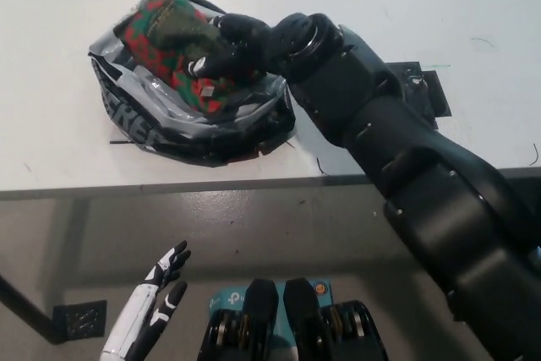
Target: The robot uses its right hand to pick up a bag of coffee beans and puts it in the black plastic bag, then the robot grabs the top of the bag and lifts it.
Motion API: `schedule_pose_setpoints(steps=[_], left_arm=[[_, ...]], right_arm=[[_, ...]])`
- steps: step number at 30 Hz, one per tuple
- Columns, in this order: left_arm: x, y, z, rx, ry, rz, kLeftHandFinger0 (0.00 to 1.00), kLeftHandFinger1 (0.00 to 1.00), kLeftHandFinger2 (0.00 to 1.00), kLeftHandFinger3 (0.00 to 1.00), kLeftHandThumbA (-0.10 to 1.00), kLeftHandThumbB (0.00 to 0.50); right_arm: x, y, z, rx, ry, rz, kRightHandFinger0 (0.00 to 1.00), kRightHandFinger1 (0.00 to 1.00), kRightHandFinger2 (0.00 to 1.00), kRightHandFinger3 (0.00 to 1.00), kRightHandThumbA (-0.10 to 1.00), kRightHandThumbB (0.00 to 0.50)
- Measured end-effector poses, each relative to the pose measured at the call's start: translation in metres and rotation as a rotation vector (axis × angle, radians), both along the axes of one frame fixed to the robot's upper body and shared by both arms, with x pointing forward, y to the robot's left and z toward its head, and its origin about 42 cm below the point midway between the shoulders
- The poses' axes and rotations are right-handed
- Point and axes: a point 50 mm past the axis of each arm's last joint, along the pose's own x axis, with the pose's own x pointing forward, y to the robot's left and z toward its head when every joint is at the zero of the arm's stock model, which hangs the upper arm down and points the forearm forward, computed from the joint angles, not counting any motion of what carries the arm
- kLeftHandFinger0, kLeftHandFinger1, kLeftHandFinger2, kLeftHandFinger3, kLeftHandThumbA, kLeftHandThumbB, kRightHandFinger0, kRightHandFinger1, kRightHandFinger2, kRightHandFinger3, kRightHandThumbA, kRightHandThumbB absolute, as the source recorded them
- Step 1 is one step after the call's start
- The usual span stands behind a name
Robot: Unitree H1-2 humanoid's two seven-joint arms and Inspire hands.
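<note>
Coffee bag sits in plastic bag on far-left table; right hand on it, left hand near-left below the table edge.

A white table fills the upper part of the view — its top is faintly scuffed, with a few small dark marks. Its front edge runs across the middle. Below lies a grey-brown floor (smooth, dully lit), and a small dark square plate sits on it at lower left.
</note>
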Motion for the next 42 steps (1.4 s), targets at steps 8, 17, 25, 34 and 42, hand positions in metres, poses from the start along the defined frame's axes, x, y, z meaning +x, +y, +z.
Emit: schedule_pose_setpoints(steps=[8, 17, 25, 34, 42], left_arm=[[0.0, -0.002, 0.0, 0.018, 0.002, -0.013, 1.0, 1.0, 1.0, 1.0, 1.0, 0.218], [0.006, -0.007, 0.004, 0.037, -0.015, -0.034, 1.0, 1.0, 1.0, 1.0, 1.0, 0.23], [0.009, -0.006, 0.006, 0.045, -0.016, -0.044, 1.0, 1.0, 1.0, 1.0, 1.0, 0.237], [0.009, -0.007, 0.005, 0.046, -0.007, -0.05, 1.0, 1.0, 1.0, 1.0, 1.0, 0.222], [0.009, -0.008, 0.006, 0.051, -0.009, -0.054, 1.0, 1.0, 1.0, 1.0, 1.0, 0.213]], right_arm=[[-0.003, 0.007, -0.006, -0.209, -0.204, 0.062, 0.08, 0.56, 1.0, 1.0, -0.1, 0.176], [-0.004, 0.012, -0.003, -0.322, -0.391, 0.101, 1.0, 1.0, 1.0, 1.0, 0.45, 0.252], [-0.003, 0.011, 0.003, -0.352, -0.465, 0.1, 1.0, 1.0, 1.0, 1.0, 0.79, 0.266], [0.007, -0.013, 0.011, -0.357, -0.524, 0.047, 1.0, 1.0, 1.0, 1.0, 1.0, 0.292], [0.019, -0.05, 0.016, -0.346, -0.558, -0.04, 1.0, 1.0, 1.0, 1.0, 0.98, 0.293]])
